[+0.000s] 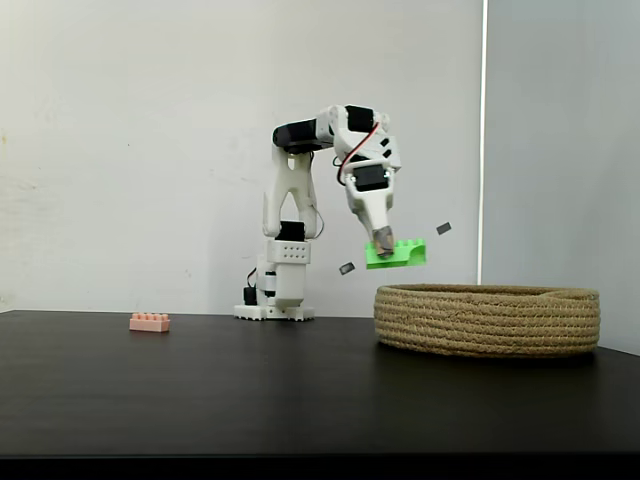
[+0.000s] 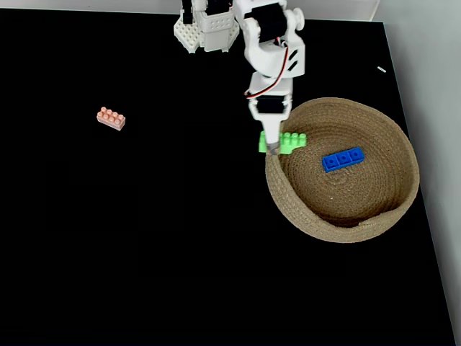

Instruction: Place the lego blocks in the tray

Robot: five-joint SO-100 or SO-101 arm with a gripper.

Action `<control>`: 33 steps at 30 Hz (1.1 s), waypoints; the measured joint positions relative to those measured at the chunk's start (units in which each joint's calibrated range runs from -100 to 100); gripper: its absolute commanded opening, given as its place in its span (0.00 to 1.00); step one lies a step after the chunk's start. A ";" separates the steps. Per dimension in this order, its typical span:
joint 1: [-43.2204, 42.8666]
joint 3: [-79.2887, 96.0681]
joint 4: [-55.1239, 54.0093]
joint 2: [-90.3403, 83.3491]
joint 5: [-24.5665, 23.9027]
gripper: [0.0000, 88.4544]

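Observation:
My gripper (image 1: 382,243) (image 2: 272,147) is shut on the bright green arched brick (image 1: 397,254) (image 2: 283,141) and holds it in the air just above the left rim of the rope tray (image 1: 488,320) (image 2: 310,220). A blue brick (image 2: 343,158) lies inside the tray, right of centre in a fixed view. The pale pink brick (image 1: 149,322) (image 2: 112,118) rests on the black table far to the left of the arm, apart from everything else.
The arm's white base (image 1: 275,300) (image 2: 207,29) stands at the back of the black table. The table's right edge (image 2: 425,216) runs close past the tray. Bare table surface stretches between the pink brick and the tray.

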 measured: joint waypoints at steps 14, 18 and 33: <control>-13.60 13.96 -17.46 -2.71 1.95 0.43; -12.38 13.96 -17.70 -2.71 1.12 0.44; 15.31 2.21 5.12 -4.50 6.35 0.53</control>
